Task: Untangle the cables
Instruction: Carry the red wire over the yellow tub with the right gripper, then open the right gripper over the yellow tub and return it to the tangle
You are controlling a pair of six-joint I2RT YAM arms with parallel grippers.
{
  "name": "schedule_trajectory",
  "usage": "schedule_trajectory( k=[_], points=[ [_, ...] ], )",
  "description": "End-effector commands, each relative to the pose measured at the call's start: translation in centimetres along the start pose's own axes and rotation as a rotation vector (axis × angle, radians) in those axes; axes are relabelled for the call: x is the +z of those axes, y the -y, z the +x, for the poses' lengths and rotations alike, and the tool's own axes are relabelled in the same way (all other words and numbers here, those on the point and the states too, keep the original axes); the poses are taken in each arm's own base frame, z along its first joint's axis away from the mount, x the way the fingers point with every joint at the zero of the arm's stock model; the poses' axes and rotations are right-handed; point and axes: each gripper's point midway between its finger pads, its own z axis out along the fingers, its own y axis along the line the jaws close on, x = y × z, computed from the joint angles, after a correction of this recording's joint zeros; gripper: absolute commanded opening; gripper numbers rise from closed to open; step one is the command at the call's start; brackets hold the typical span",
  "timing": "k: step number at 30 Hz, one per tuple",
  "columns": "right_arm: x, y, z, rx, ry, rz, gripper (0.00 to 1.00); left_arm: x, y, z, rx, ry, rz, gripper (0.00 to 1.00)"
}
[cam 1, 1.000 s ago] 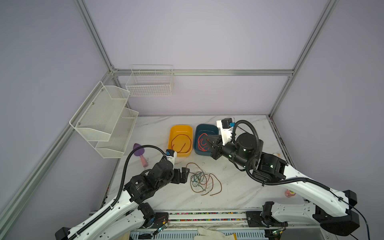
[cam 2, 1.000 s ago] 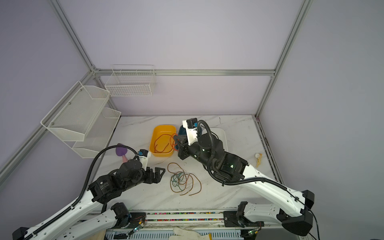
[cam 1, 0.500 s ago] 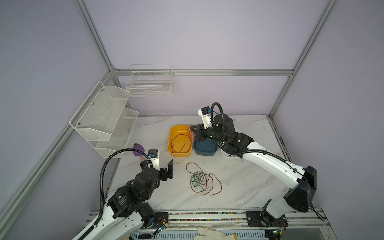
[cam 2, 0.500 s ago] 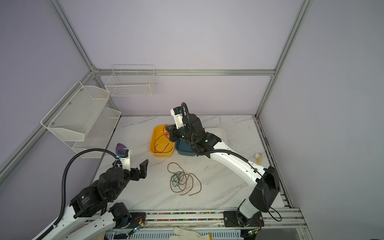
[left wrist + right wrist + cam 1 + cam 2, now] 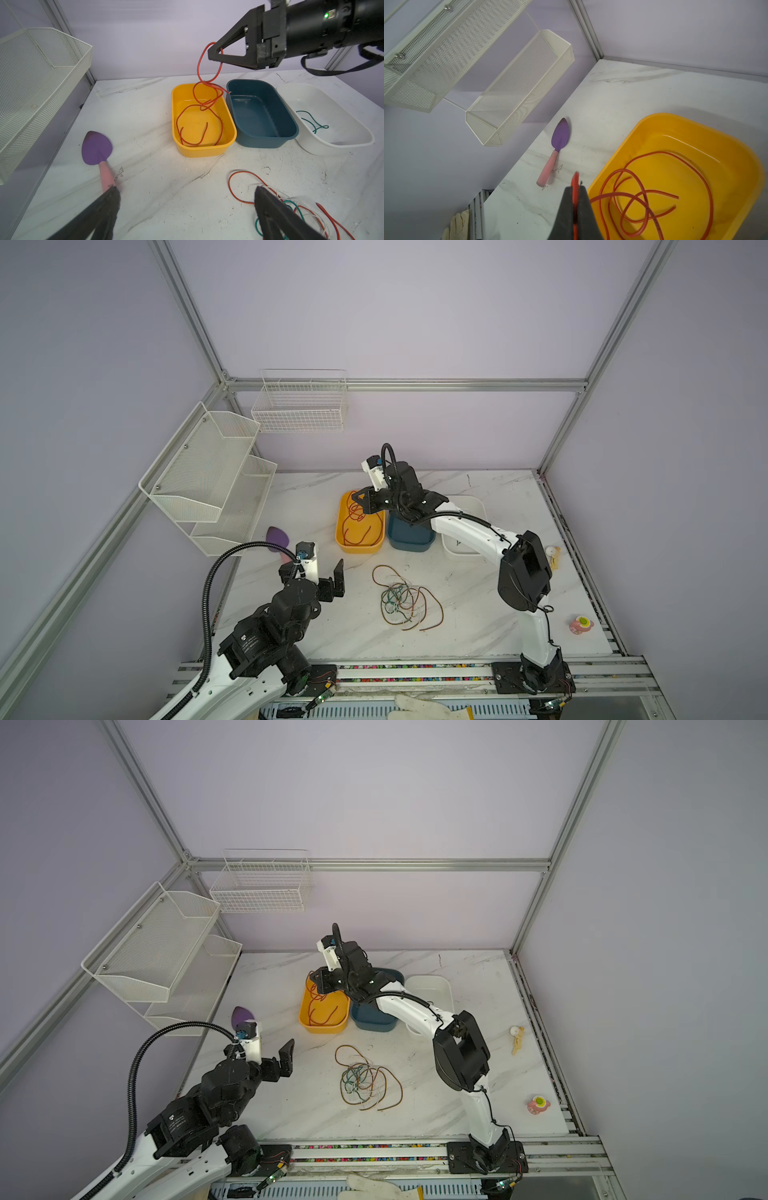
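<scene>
Red cable [image 5: 209, 62], yellow tray [image 5: 204, 148]

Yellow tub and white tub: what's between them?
A dark teal rectangular plastic tub sits between the yellow plastic tub and the white plastic tub, clearest in the left wrist view.

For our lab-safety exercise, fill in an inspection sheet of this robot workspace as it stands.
Surface: marble table, scuffed.
Job's things: red cable hangs from right gripper into yellow tray; green cable in white tray; blue tray, nothing seen.
Cables: red, green and white tangle loose mid-table.
Grippers: right shut on red cable; left gripper open, holding nothing.
Clutter: purple trowel, pink toy, glove.
Surroundings: mesh shelves, wire basket on walls.
</scene>
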Motion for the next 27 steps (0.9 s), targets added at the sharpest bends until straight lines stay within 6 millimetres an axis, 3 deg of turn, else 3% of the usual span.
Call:
schedule_trajectory(
  k=[1, 9, 13, 18, 27],
  points=[
    [1.6, 1.3, 0.2, 0.031, -0.009, -0.007, 0.00, 0.5, -0.1, 0.3, 0.007, 0.023, -0.017, 1.00],
    [4.9, 7.7, 4.1, 0.094, -0.067, 0.107, 0.00, 0.5, -0.1, 0.3, 0.005, 0.034, -0.008, 1.00],
    [5.7, 9.0, 5.7, 0.105, -0.098, 0.133, 0.10, 0.5, 0.1, 0.3, 0.006, 0.033, 0.000, 1.00],
    [5.6, 9.6, 6.4, 0.105, -0.121, 0.158, 0.21, 0.6, 0.2, 0.4, 0.007, 0.032, 0.005, 1.00],
    [3.4, 8.8, 5.0, 0.075, -0.104, 0.194, 0.39, 0.6, 0.5, 0.5, 0.011, 0.026, 0.021, 1.00]
  ],
)
